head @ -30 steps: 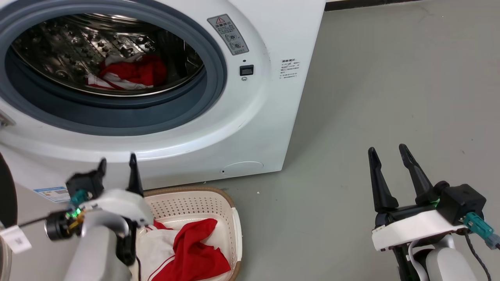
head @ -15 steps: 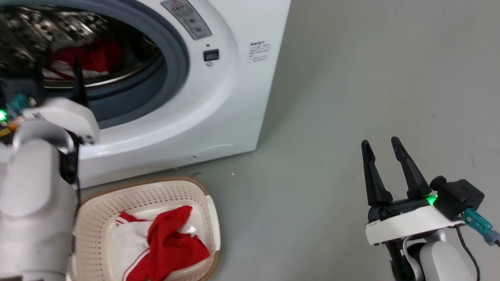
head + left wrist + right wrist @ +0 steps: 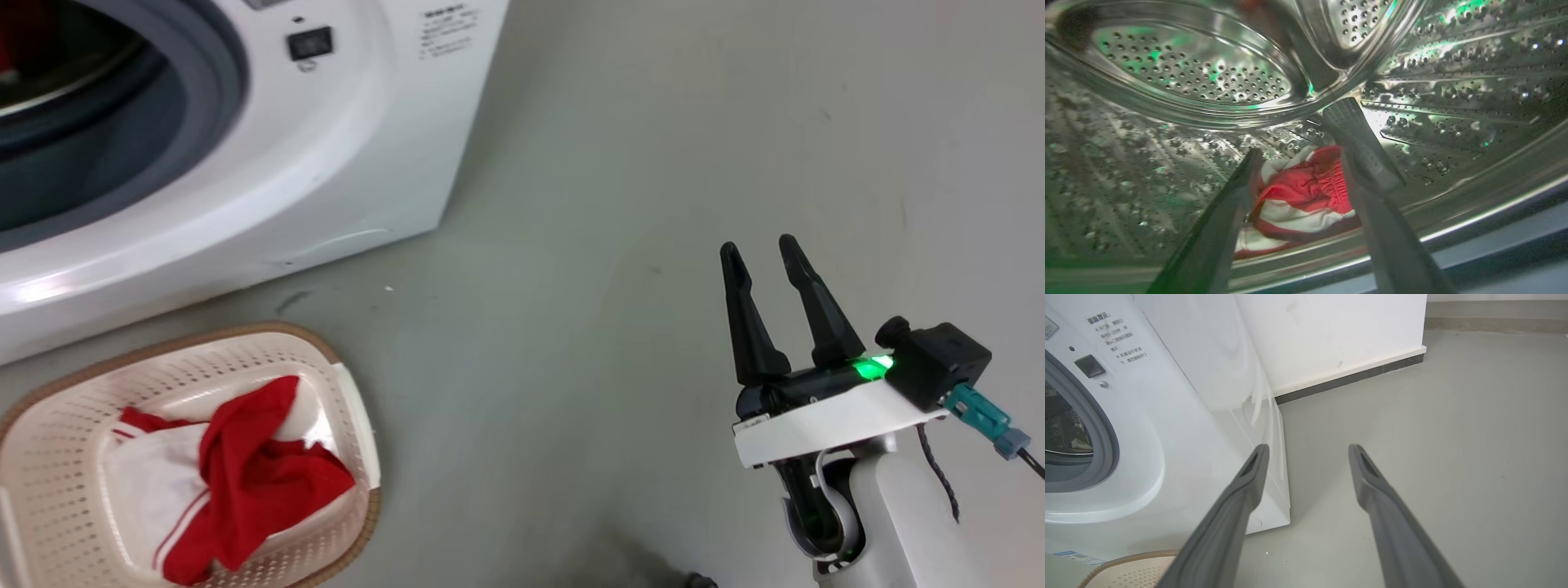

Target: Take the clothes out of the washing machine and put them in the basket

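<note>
The left fingers (image 3: 1367, 171) are spread, empty, inside the drum (image 3: 1188, 77); a red garment (image 3: 1298, 192) lies low centre, seemingly just beyond them. The right fingers (image 3: 747, 327), parted, hold nothing at lower right. More clothes (image 3: 245, 482) lie in the basket (image 3: 163, 371), lower left.

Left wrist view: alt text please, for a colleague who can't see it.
The open left pincer reaches inside the washing machine, its perforated steel drum all around. A crumpled red-and-white garment lies on the drum floor, seen through the pincer's gap, not yet gripped.
</note>
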Robot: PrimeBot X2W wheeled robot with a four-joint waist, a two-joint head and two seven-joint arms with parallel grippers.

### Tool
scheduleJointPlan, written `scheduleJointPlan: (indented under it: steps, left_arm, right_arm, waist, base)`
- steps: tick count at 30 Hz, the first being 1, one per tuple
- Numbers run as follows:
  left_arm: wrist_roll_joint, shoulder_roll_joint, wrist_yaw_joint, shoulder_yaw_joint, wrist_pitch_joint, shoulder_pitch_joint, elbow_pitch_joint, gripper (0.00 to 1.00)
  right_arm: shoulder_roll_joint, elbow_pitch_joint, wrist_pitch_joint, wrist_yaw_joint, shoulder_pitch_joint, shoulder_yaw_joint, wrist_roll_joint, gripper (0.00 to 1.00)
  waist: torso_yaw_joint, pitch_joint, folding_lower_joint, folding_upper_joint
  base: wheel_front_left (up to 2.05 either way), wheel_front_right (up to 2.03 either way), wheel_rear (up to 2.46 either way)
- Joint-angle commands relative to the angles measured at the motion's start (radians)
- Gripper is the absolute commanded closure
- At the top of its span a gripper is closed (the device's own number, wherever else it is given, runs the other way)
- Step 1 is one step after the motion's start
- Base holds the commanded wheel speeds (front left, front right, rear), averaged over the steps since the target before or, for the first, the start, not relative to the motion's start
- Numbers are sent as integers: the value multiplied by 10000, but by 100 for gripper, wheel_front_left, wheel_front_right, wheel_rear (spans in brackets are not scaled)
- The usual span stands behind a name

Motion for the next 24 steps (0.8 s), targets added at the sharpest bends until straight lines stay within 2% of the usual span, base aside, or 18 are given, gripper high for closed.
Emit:
scheduleJointPlan:
  steps: [1, 8, 9, 14, 21, 24]
  left_arm:
    - [113, 182, -86, -106, 292, -336, 13, 0]
    - [528, 1248, -496, -835, 2402, -1751, -125, 0]
    - [528, 1248, -496, -835, 2402, -1751, -125, 0]
    - [524, 1979, -589, -1359, 4148, -2460, -312, 0]
    - [-275, 2782, -610, -2256, 6510, -2539, -835, 0]
    - [-731, 3016, -612, -2188, 7228, -2352, -1080, 0]
  right_arm:
    - [9, -51, -18, -7, -183, 62, 143, 0]
    - [11, -145, -19, -7, -456, 338, 513, 0]
    - [11, -145, -19, -7, -456, 338, 513, 0]
    - [9, -150, -20, -7, -560, 501, 730, 0]
    - [9, -191, -21, -7, -616, 615, 859, 0]
    - [8, -230, -21, -7, -685, 665, 952, 0]
  waist:
    - [-494, 577, -1, 0]
    - [-837, 1298, -1, 0]
    - [-837, 1298, -1, 0]
    - [-1045, 1648, -1, 0]
    - [-1204, 1984, -1, 0]
    - [-1274, 2111, -1, 0]
  base:
    - [0, 0, 0]
    - [0, 0, 0]
    - [0, 0, 0]
    - [0, 0, 0]
    - [0, 0, 0]
    - [0, 0, 0]
